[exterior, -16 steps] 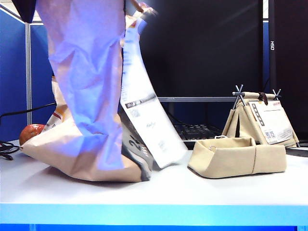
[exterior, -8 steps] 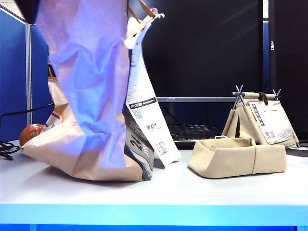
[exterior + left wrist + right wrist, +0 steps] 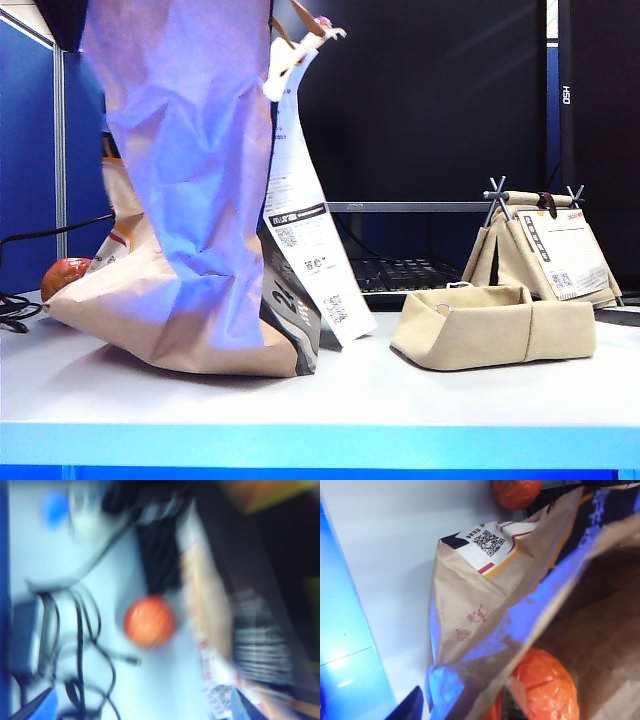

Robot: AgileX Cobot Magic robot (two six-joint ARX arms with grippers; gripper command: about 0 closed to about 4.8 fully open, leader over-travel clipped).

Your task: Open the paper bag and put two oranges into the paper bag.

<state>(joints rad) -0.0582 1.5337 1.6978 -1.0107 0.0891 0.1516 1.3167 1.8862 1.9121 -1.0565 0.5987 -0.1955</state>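
On the white table (image 3: 420, 390) stands the large brown kraft paper bag (image 3: 190, 240), its mouth lifted out of the exterior view. One round orange fruit (image 3: 547, 685) lies inside, below the right claw; whether that claw grips the bag cannot be told. The left claw, spread wide, looks down on the other orange fruit (image 3: 149, 621) beside the bag.

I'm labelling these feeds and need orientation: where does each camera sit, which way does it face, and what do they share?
Exterior view: low at the table's edge, facing level at the large brown kraft paper bag; a dark gripper tip shows at the top left.
Left wrist view: above the table, blurred, looking down on a round orange fruit beside the bag; both jaw tips visible.
Right wrist view: at the bag's mouth, looking in at another orange; a dark tip, perhaps the right gripper's.
Shared: all show the bag.
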